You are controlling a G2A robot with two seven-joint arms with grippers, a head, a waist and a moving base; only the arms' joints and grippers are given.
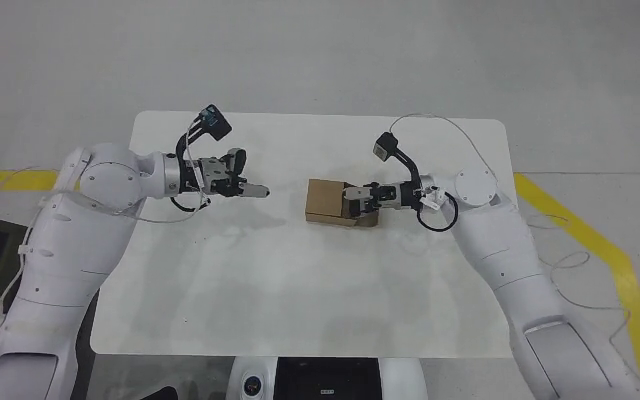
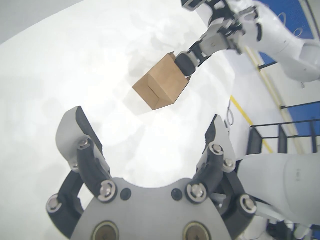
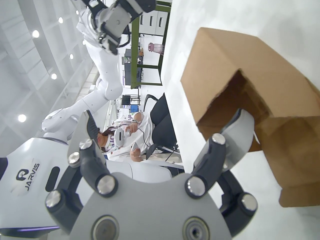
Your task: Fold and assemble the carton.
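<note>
hovering over the left part of the white worktop [image 1: 300, 290], the left hand [image 1: 252, 188] is spread wide with nothing between its fingers, well apart from the brown carton [image 1: 325, 200]. the carton lies on its side near the middle, its open end facing the right hand [image 1: 357, 200]. that hand is spread too, held above the open end.

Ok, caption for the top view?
Right gripper above the open carton; left gripper open, apart.
</note>
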